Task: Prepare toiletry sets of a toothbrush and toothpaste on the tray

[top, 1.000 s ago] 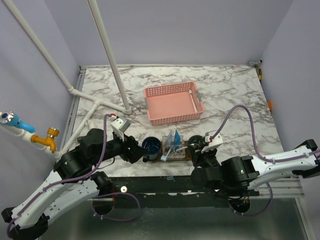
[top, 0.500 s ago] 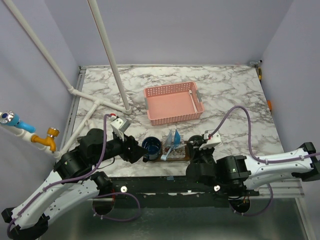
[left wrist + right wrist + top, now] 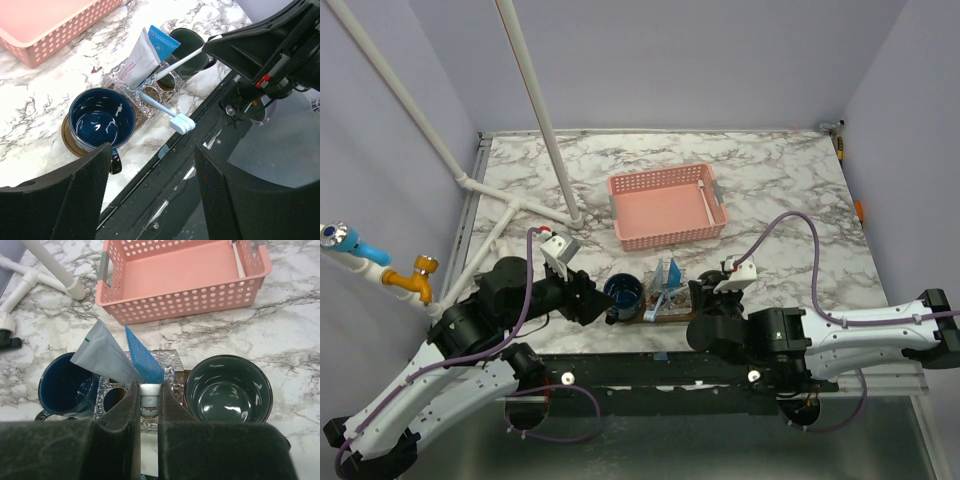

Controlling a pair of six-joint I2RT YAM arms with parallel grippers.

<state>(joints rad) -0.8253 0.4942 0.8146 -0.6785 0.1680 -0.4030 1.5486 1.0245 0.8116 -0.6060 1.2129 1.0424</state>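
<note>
Pinch the light, stiff, slick toothbrush (image 3: 180, 62) mid-handle, gently. Right gripper (image 3: 148, 390) apparently clamped on its end; left gripper (image 3: 152, 150) spread wide, empty.

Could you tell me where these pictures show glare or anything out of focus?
Left wrist: the glossy dark blue cup shows white glints inside; the black fingers are soft. Right wrist: the dark green cup glints too; its near fingers blur. Top external: evenly lit.
</note>
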